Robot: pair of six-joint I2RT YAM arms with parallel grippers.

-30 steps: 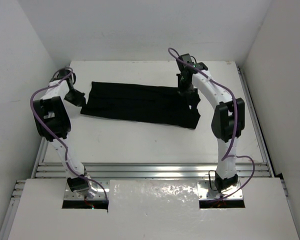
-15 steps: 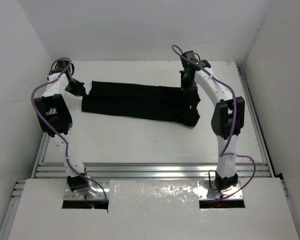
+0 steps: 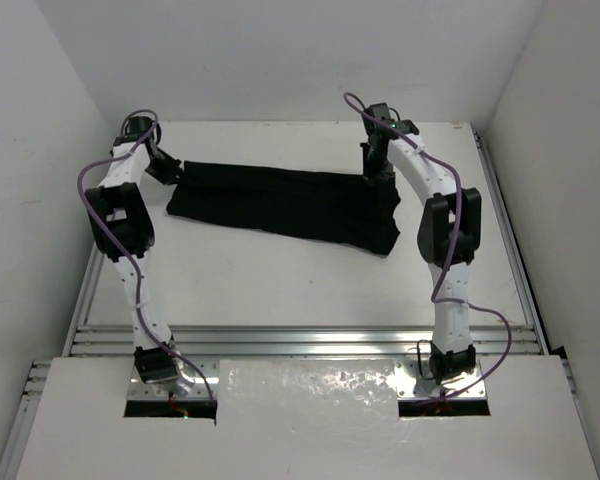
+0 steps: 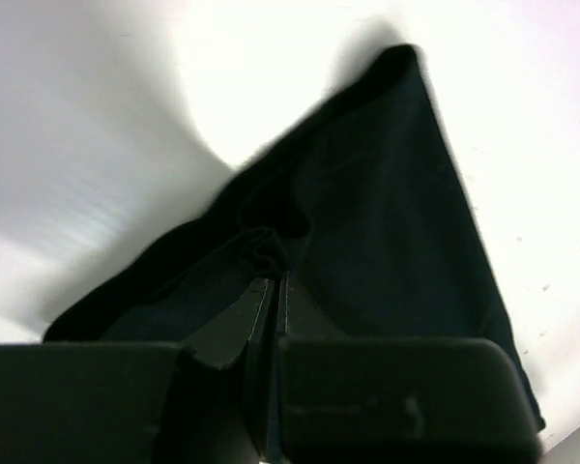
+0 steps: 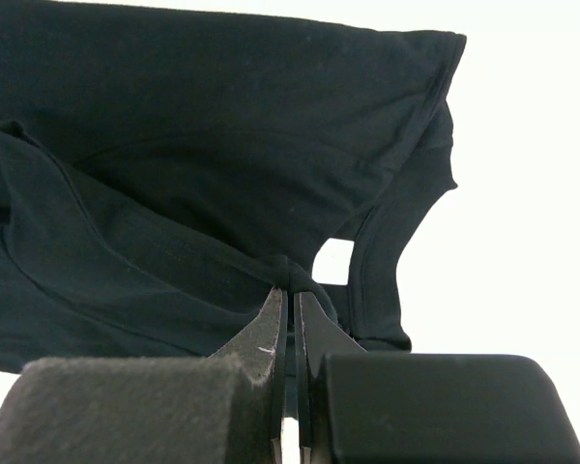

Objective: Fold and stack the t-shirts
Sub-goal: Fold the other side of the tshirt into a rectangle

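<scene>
A black t-shirt (image 3: 280, 204) is stretched as a long band across the far half of the white table (image 3: 280, 280). My left gripper (image 3: 168, 172) is shut on its left end; in the left wrist view the cloth (image 4: 367, 222) bunches right at the closed gripper (image 4: 274, 280). At the other end my right gripper (image 3: 377, 172) pinches the far right corner. The right wrist view shows the right gripper (image 5: 291, 290) clamped on a fold of the shirt (image 5: 203, 135), with a hemmed edge hanging to the right.
White walls (image 3: 40, 150) enclose the table on the left, back and right. An aluminium rail (image 3: 310, 340) runs along the near edge. Purple cables loop along both arms.
Both grippers have carried the shirt's ends toward the back of the table. The left end moved furthest, so the cloth is now pulled flatter and narrower.
</scene>
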